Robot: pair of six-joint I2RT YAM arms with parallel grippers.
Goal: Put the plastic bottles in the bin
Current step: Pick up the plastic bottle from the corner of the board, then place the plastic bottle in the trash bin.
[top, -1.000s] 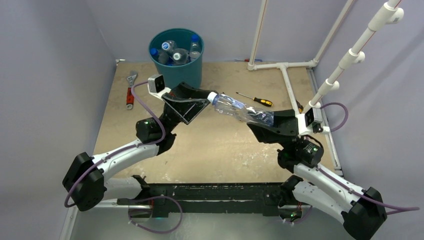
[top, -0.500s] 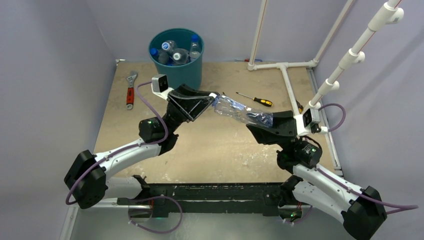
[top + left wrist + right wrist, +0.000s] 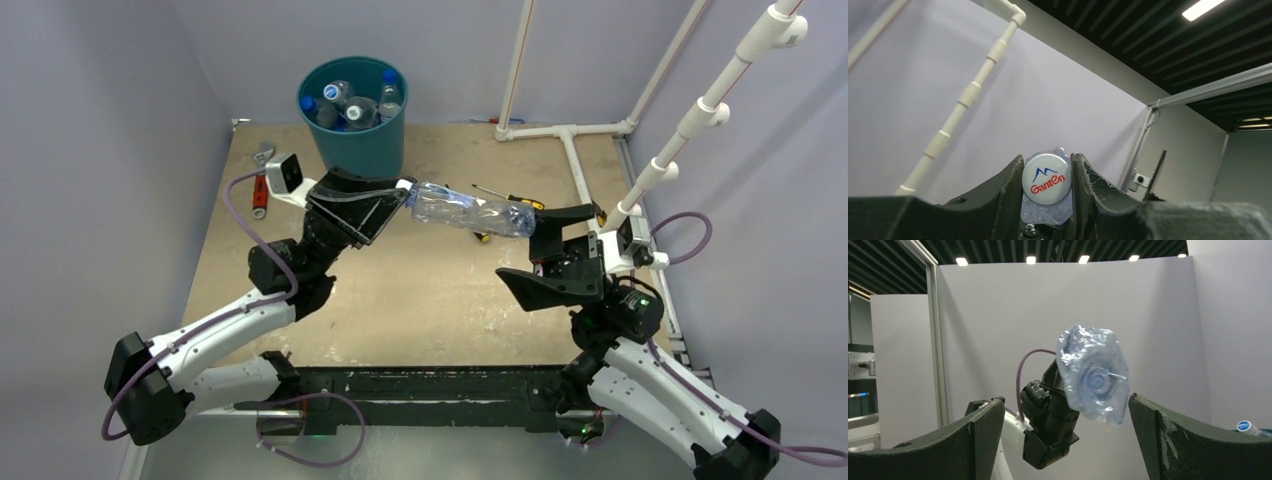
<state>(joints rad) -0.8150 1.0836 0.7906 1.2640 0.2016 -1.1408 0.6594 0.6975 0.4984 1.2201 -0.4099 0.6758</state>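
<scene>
Our right gripper is backing off, wide open and empty; our left gripper is clamping the clear crushed plastic bottle by its neck, base pointing right, teal round plastic bin just beyond.

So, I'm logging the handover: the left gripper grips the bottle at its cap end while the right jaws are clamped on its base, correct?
Not quite. The right gripper has its jaws wide open, apart from the base; the right wrist view shows it. The left gripper does grip the bottle at its cap end.
</scene>
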